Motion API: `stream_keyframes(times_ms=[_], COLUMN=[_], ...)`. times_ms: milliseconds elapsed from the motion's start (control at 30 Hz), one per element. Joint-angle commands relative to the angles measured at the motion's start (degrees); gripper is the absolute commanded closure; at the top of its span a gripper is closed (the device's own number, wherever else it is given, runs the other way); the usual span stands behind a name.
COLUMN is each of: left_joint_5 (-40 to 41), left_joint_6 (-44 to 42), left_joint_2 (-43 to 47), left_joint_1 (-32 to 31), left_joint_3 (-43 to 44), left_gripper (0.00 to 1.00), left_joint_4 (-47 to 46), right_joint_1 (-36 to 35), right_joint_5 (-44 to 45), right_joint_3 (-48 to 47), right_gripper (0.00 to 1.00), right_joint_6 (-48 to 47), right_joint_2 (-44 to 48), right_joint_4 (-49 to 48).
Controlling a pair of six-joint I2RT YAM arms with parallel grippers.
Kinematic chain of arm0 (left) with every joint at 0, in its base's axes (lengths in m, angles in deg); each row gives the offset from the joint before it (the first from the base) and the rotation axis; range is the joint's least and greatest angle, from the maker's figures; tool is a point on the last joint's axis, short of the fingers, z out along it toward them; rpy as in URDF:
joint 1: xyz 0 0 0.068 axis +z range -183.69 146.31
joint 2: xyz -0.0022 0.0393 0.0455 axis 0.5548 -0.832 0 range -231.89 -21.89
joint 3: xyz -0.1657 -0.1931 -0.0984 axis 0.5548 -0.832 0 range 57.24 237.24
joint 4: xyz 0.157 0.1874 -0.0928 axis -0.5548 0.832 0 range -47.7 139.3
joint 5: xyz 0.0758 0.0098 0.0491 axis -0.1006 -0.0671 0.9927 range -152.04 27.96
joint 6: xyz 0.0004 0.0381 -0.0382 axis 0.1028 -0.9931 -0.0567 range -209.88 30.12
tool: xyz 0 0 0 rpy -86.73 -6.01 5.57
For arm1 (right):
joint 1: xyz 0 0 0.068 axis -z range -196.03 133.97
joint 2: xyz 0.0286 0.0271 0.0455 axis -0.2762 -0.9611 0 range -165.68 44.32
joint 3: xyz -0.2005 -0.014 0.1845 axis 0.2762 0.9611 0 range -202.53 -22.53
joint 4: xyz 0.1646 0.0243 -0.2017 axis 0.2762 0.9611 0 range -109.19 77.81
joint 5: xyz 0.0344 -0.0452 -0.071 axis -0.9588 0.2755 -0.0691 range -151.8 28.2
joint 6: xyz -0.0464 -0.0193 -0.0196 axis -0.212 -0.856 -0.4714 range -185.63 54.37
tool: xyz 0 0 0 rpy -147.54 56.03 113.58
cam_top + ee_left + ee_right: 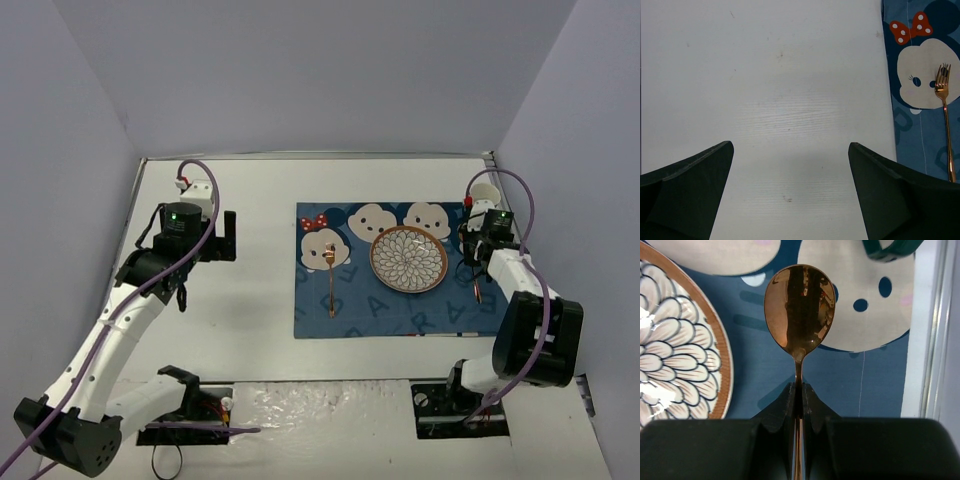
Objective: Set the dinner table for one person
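white dinner table (240,325), blue mat (400,320); right gripper (799,390) pinches spoon (799,305); left gripper (791,145) wide.

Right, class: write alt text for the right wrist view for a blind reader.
The right gripper is shut on the handle of a copper-coloured spoon, bowl pointing away, over a dark blue cartoon-face mat. A petal-patterned plate lies on the mat to the left; the white dinner table shows at right.

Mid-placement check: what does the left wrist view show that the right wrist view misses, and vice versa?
Left wrist only: the gold fork lying on the blue cartoon-face mat, and the open left hand. Right wrist only: the right hand shut on a gold spoon, beside the petal-patterned plate. Both: that mat and some white dinner table.
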Motion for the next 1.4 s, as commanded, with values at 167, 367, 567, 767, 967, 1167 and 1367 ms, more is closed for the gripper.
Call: stream_keyframes(times_ms=[167,367,567,767,967,1167,1367], left_joint_5=[2.76,2.94,2.90,2.67,2.59,2.27,2.04], left_joint_6=[-1.29,-1.44,-1.44,-1.44,-1.44,-1.53,-1.46], left_joint_2=[-0.60,-1.36,-2.31,-2.72,-2.97,-3.24,-3.35], left_joint_1=[1.03,1.47,1.42,1.44,1.60,1.77,1.88], left_joint_3=[0.67,0.76,0.76,0.76,0.67,0.76,0.67], left_gripper=[0.03,0.03,0.03,0.03,0.03,0.03,0.03], left_joint_4=[-1.10,-0.98,-0.87,-0.84,-0.92,-0.93,-0.86], right_joint_1=[3.53,4.08,4.29,5.19,6.13,6.45,7.10], right_joint_5=[-3.67,-3.01,-2.92,-2.72,-2.05,-1.41,-1.43], right_joint_3=[-2.37,-3.58,-4.61,-5.16,-6.08,-6.07,-6.49], right_gripper=[1.00,0.98,0.98,0.97,0.97,0.97,0.95], right_joint_6=[-3.56,-4.51,-5.06,-5.25,-5.10,-6.01,-5.96], right_joint_2=[-5.54,-7.47,-9.83,-10.63,-12.20,-12.95,-13.95], right_joint_4=[-4.02,-3.89,-3.91,-3.76,-3.60,-3.68,-3.68])
